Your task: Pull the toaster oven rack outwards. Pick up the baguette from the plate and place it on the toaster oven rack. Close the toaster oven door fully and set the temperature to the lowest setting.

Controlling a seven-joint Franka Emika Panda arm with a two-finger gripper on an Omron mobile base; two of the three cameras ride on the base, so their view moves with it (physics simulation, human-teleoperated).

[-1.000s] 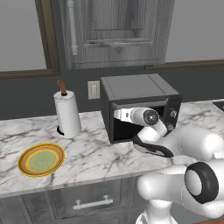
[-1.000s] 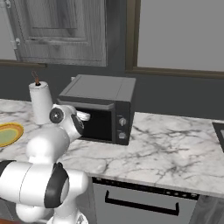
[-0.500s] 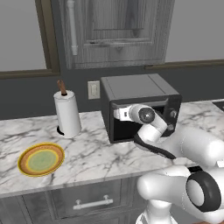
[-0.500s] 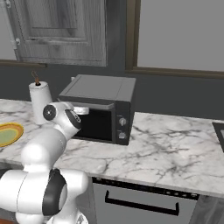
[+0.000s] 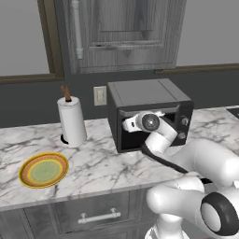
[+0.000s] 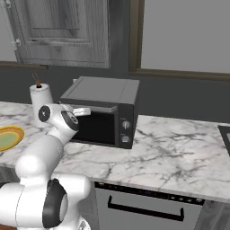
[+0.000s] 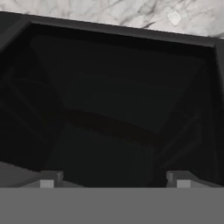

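Far to the left of my jaws the plate lies bare on the marble table. Nearer, but also left, stands the paper towel roll. My jaws stand wide apart, holding nothing, close up against the dark glass of the oven door, which is shut. Through the glass, just beyond my fingertips, a slim brownish shape shows, likely the baguette. The two knobs sit right of my jaws.
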